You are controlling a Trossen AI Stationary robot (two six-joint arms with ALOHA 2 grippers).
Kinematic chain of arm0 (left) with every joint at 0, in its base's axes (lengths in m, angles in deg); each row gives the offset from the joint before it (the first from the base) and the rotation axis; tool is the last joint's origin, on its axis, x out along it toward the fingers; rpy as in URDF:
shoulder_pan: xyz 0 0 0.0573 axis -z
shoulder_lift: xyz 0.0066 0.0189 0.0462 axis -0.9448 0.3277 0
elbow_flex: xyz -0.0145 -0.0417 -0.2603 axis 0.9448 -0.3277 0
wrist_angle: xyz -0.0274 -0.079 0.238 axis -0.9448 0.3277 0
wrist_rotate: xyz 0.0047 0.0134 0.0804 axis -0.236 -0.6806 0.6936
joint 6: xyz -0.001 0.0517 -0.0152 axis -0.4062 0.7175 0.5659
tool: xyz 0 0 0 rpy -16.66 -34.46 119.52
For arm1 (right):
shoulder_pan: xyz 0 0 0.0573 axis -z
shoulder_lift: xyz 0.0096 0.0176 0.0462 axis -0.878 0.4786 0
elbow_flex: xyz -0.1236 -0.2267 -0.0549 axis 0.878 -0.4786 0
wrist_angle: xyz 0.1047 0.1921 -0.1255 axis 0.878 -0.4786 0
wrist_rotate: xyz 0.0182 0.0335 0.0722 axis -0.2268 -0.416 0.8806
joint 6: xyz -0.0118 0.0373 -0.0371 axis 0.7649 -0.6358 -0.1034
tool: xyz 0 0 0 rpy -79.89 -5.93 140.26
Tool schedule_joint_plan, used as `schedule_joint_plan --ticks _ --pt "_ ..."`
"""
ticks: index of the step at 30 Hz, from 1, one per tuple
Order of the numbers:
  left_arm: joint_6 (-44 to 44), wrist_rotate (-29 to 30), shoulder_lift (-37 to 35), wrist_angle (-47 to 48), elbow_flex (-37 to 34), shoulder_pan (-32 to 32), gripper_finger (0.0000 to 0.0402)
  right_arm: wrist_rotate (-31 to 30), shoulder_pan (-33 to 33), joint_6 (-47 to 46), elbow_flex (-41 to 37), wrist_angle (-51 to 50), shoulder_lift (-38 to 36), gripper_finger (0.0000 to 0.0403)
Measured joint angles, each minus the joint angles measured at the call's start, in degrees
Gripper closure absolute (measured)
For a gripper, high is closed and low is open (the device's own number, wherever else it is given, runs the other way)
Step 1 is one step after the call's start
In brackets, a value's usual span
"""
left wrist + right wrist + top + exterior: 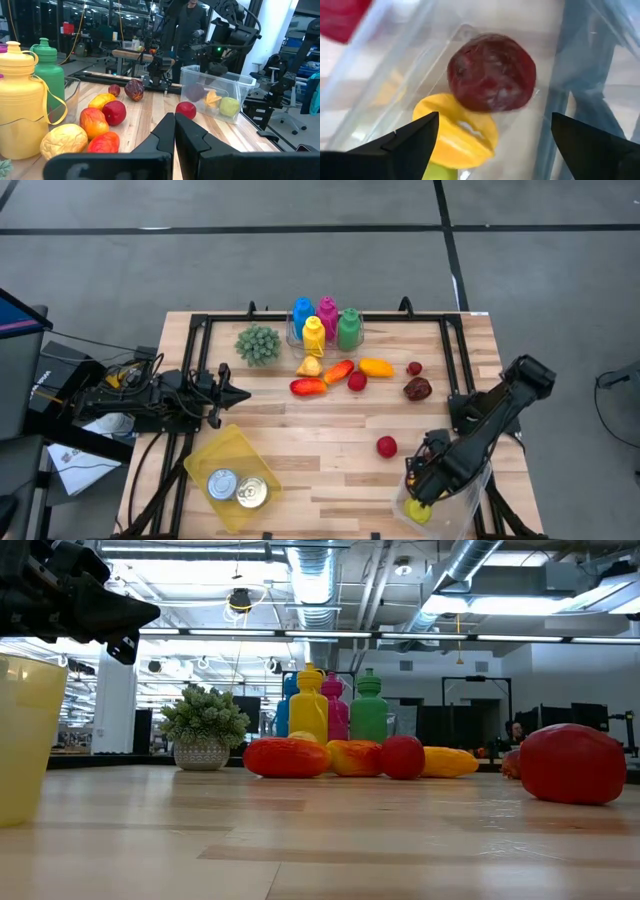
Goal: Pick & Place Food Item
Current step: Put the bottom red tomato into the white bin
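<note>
Three toy foods down in the clear plastic box [470, 505] at the near right corner of the wooden surface [330, 470]. One of them a round dark red fruit [492, 72], lying loose and touching a yellow-orange slice [465, 137]. Right hand [430, 475] just over the box, fingers spread wide, holding nothing. Left hand [235, 393] clenched shut and empty, waiting over the left side. Best now: lift straight up, slowly, keeping both fingers off the thin walls so as not to tip the box. Next, maybe, the small red ball [386, 446] lying near the box.
</note>
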Motion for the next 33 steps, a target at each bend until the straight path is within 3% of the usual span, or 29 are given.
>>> schedule_joint_plan --ticks 9,13,17,26,33 --pt "0.0 0.0 0.0 0.0 0.0 0.0 0.0401 -2.6 0.1 7.2 5.6 -1.7 -4.5 0.0029" --pt "0.0 0.0 0.0 0.1 0.0 0.0 0.0401 -7.4 3.2 17.3 10.0 -1.8 -6.1 0.0029" --pt "0.0 0.0 0.0 0.1 0.0 0.0 0.0401 -7.7 9.1 31.0 14.1 -1.5 -6.1 0.0029" --pt "0.0 0.0 0.0 0.2 0.0 0.0 0.0401 -7.6 21.8 52.7 16.2 -1.9 -1.3 0.0029" --pt "0.0 0.0 0.0 0.2 0.0 0.0 0.0401 -5.4 26.6 67.6 15.4 -0.9 6.6 0.003"
